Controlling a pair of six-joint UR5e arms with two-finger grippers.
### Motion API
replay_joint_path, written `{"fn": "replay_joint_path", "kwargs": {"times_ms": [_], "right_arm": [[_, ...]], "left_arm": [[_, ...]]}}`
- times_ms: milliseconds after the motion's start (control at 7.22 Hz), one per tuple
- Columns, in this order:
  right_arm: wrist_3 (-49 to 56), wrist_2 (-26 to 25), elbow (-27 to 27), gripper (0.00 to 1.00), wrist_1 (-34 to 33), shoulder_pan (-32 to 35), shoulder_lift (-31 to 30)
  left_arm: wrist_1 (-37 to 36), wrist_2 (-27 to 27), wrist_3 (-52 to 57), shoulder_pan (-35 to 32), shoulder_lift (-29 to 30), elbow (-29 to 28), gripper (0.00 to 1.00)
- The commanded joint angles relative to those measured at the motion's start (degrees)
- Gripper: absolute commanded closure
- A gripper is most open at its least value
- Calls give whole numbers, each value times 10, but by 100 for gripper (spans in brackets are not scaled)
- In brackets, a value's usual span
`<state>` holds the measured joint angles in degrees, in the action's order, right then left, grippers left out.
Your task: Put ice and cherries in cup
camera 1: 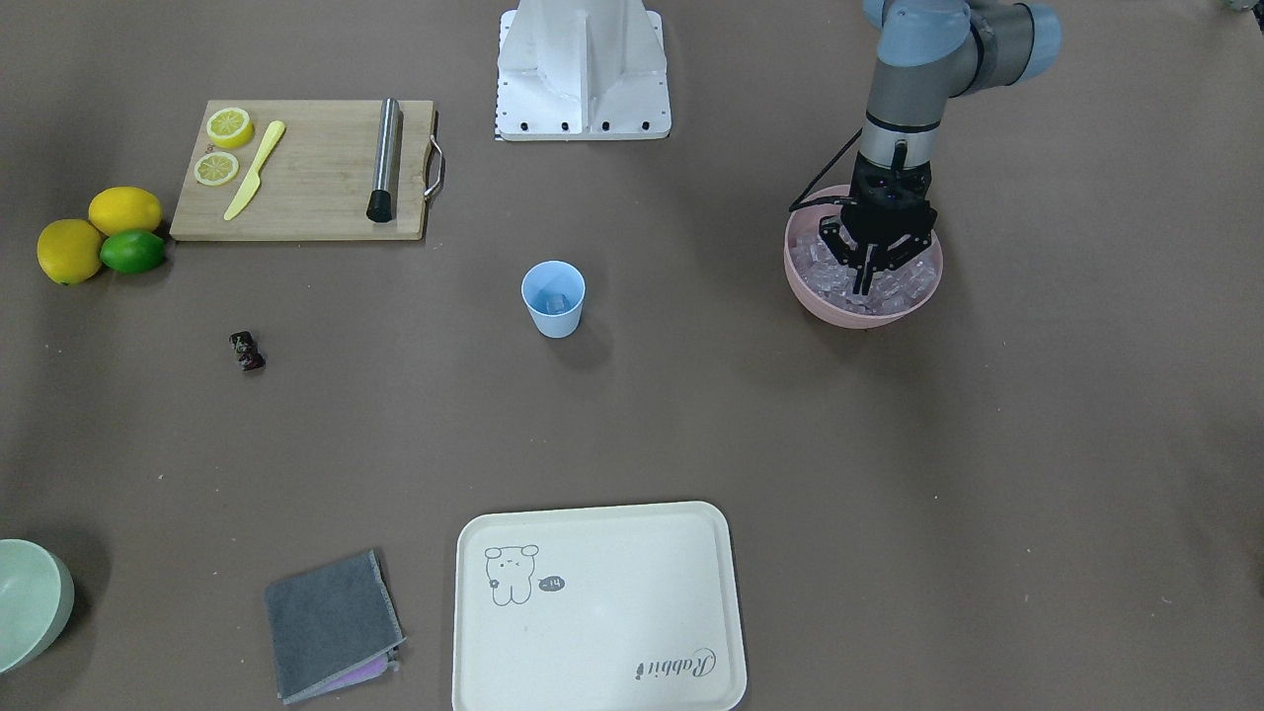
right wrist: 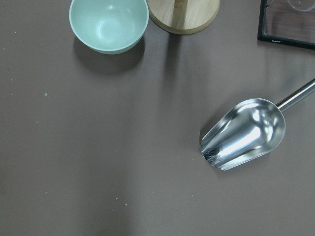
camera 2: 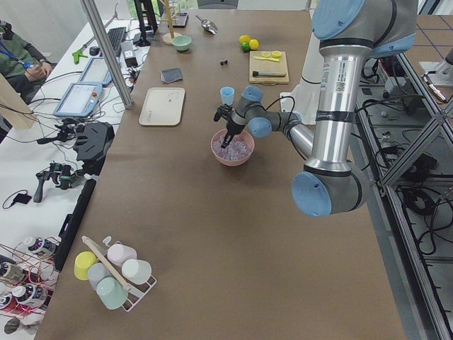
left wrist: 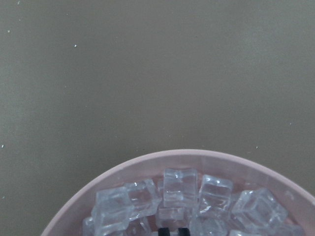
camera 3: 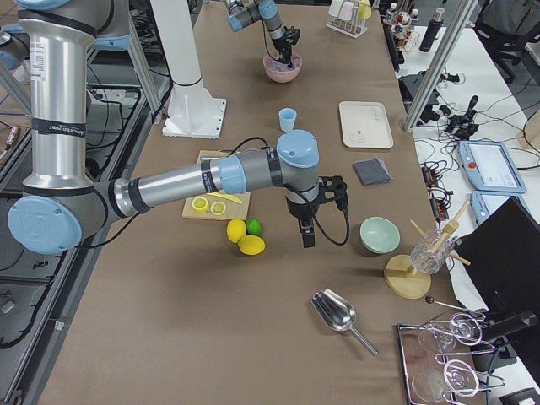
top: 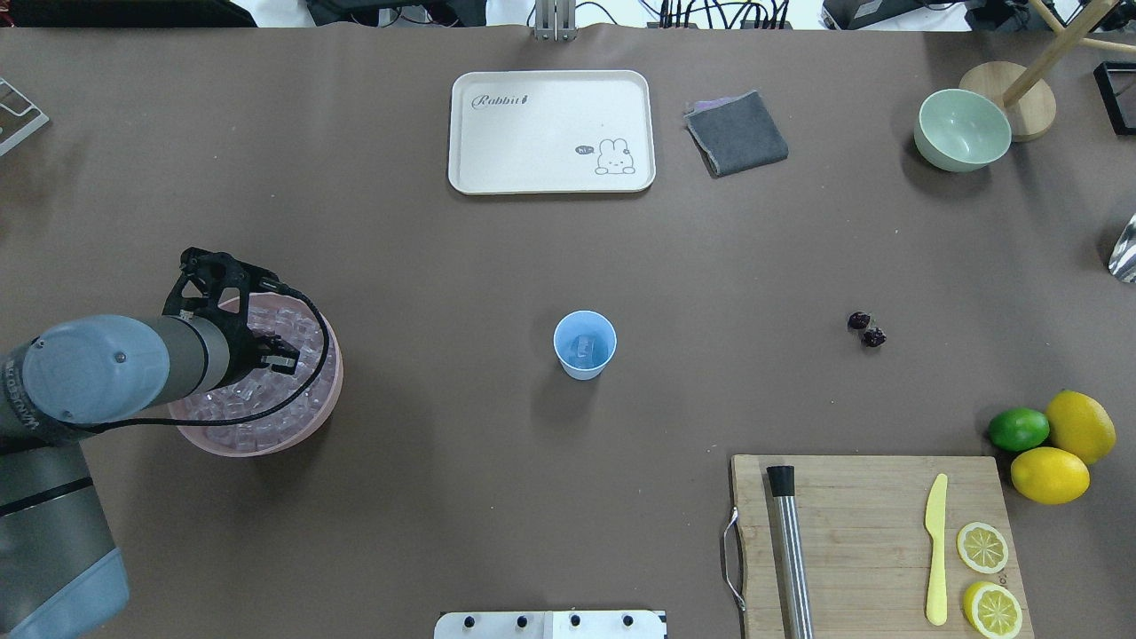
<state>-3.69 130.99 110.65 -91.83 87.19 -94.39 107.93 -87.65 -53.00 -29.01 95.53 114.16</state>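
The light blue cup (camera 1: 553, 298) stands upright mid-table, with one clear ice cube inside it, seen from overhead (top: 583, 344). The pink bowl (camera 1: 812, 296) holds several ice cubes (left wrist: 179, 189). My left gripper (camera 1: 867, 284) points down into the ice with its jaws close together; I see nothing held between the fingertips (left wrist: 170, 231). The two dark cherries (camera 1: 247, 351) lie on the table away from the cup, toward the lemons. My right gripper (camera 3: 306, 238) hovers near the lemons and shows only in the right side view, so I cannot tell how far its jaws are open.
A cutting board (camera 1: 306, 173) carries lemon slices, a yellow knife and a steel muddler. Two lemons (camera 1: 69, 250) and a lime (camera 1: 131, 252) lie beside it. A cream tray (camera 1: 597, 607), a grey cloth (camera 1: 331, 622), a green bowl (right wrist: 108, 24) and a metal scoop (right wrist: 243, 132) are nearby.
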Motion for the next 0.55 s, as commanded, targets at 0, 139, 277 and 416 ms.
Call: {"fn": "replay_joint_path", "kwargs": {"times_ms": [0,139,277,416], "right_arm": [[-1,0,0,0,0,0,0],[0,0,0,0,1,0,0],[-1,0,0,0,0,0,0],[-1,0,0,0,1,0,0]], "left_arm": [[0,0,0,-1,0,10,94],[0,-9,0,-6,0,18,85],[0,-41,0,-23,-4,25,49],[0,-68,0,-58,-5,26,12]]}}
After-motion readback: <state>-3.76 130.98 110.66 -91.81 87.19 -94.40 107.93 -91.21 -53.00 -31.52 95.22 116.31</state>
